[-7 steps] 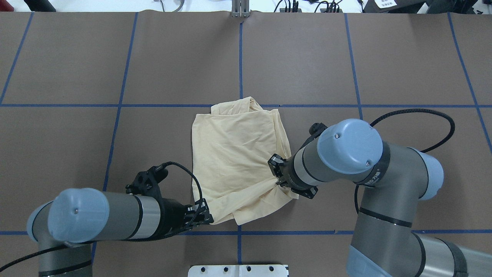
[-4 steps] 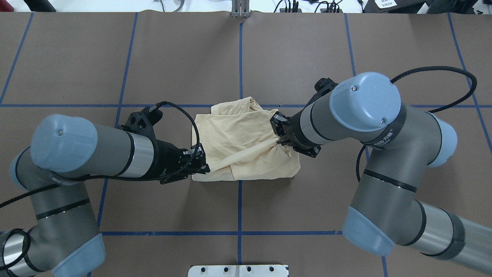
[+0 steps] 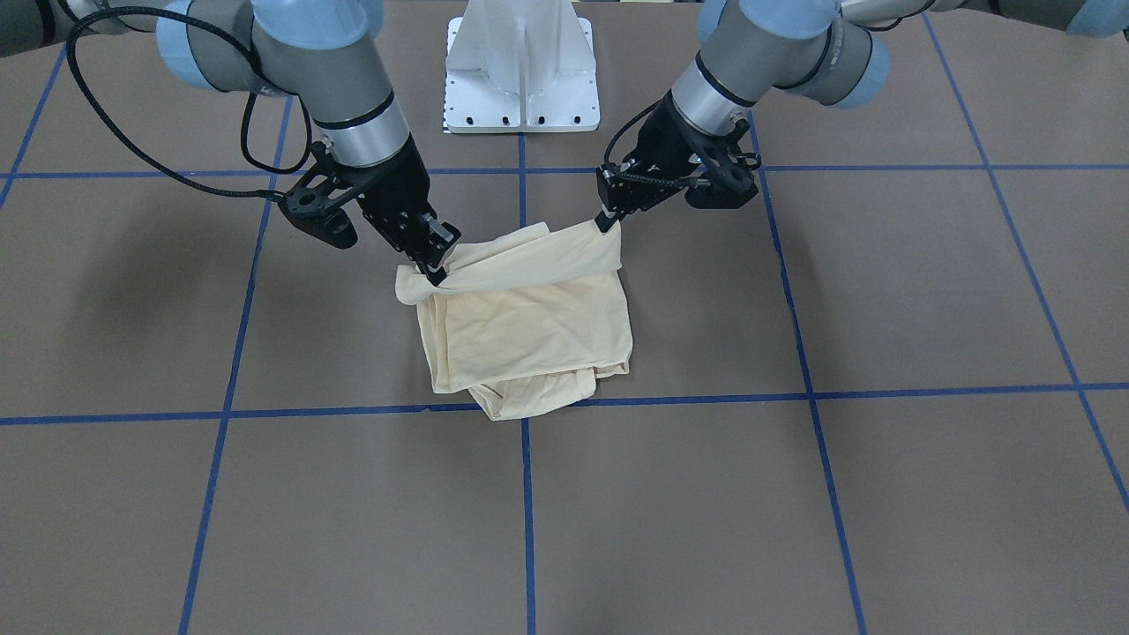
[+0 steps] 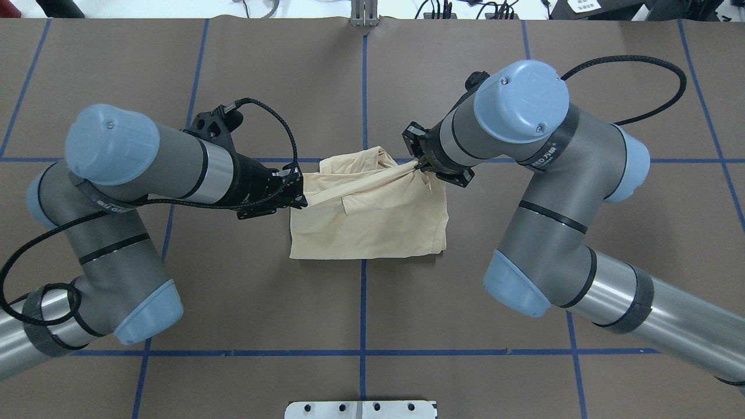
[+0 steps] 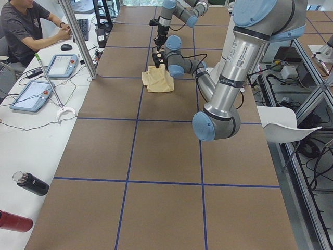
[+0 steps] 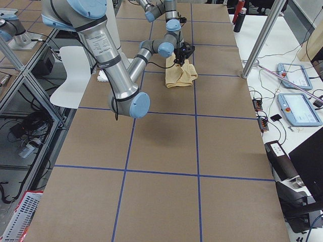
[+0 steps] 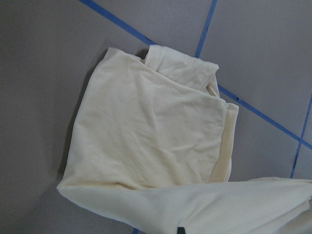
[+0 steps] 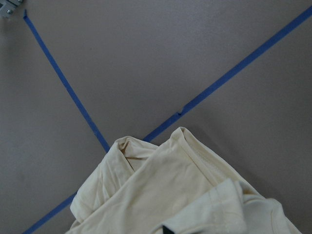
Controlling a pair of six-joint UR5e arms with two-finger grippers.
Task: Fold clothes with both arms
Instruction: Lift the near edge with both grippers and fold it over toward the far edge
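Note:
The pale cream-yellow shirt [image 4: 372, 224] lies folded in a rough square at the table's middle, plain side up, and also shows in the front view [image 3: 529, 331]. My left gripper [image 4: 300, 195] is shut on a corner of the shirt at its left edge. My right gripper [image 4: 418, 164] is shut on the opposite corner at the far right. A taut band of cloth runs between them, raised over the rest of the shirt. In the front view the left gripper [image 3: 609, 220] and right gripper [image 3: 434, 270] pinch that same raised edge. Both wrist views show cloth and taped table.
Blue tape lines [image 4: 363, 81] cross the brown table. The white pedestal base [image 3: 522, 66] stands at the robot's edge. A person [image 5: 26, 28] sits at a side desk with control tablets [image 5: 62, 65]. Bottles [image 5: 31, 183] lie there too. A white chair [image 5: 283, 122] stands beside the table.
Both grippers have carried the shirt's near hem away from the robot base, over the shirt toward its far edge. The cloth now lies as a shorter, doubled rectangle.

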